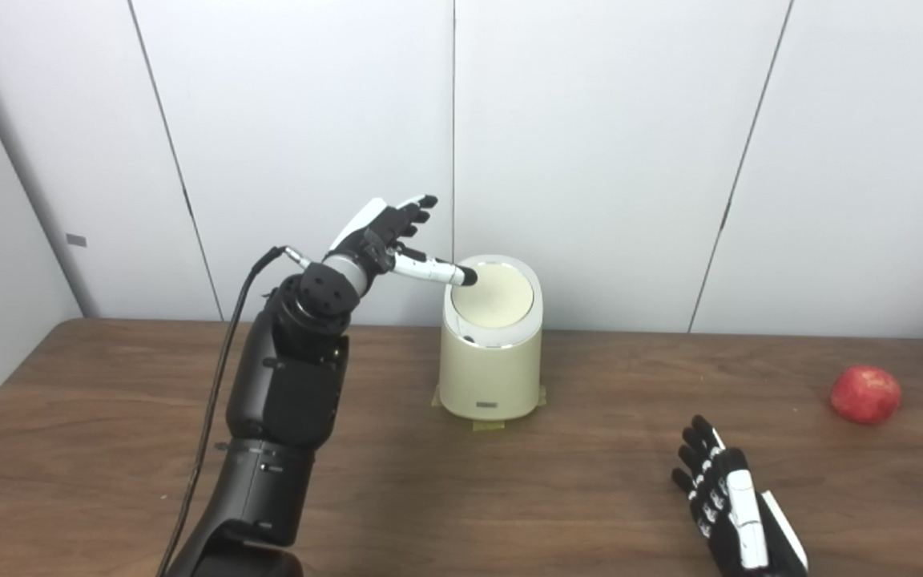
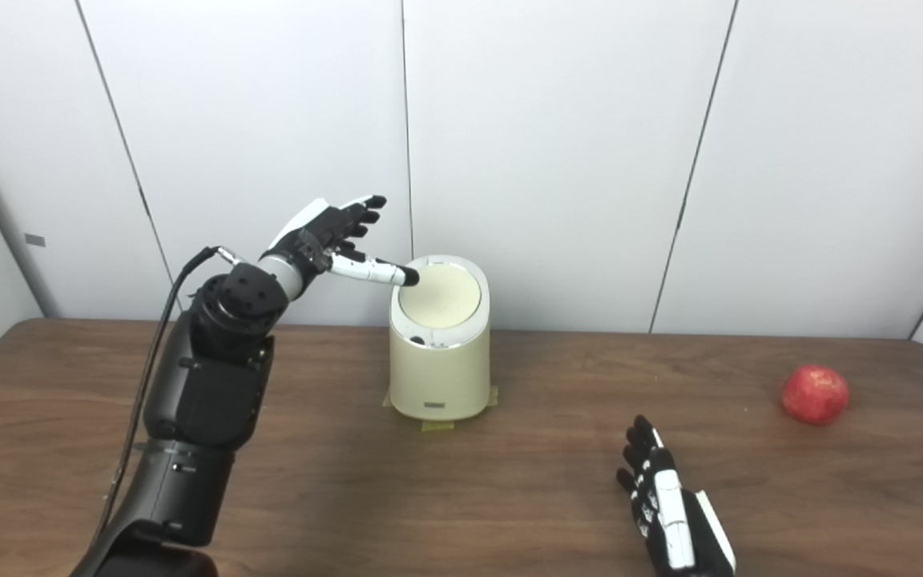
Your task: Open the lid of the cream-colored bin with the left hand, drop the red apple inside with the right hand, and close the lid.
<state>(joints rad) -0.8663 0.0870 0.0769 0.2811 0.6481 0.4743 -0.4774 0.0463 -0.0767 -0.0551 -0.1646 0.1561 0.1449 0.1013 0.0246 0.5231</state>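
Nearest you, your right hand (image 1: 730, 501) lies low over the desk (image 1: 109, 417) at the bottom edge, fingers spread, grasping nothing. Going by size from there: the brown wooden desk spans the view, and your left arm rises from its left side, with a black cable running along it. The cream-colored bin (image 1: 491, 340) stands upright near the middle, toward the back wall, on bits of tape. Your left hand (image 1: 385, 232) is raised beside the bin's upper left, released and empty, fingers apart, with the thumb reaching out to the edge of the round lid (image 1: 493, 295); you cannot tell whether it touches. The red apple (image 1: 865, 394) sits on the desk at the far right, well apart from both the bin and your right hand.

By my reading, nothing is finished: the lid looks closed, the apple is untouched. Opening, dropping and closing all remain.
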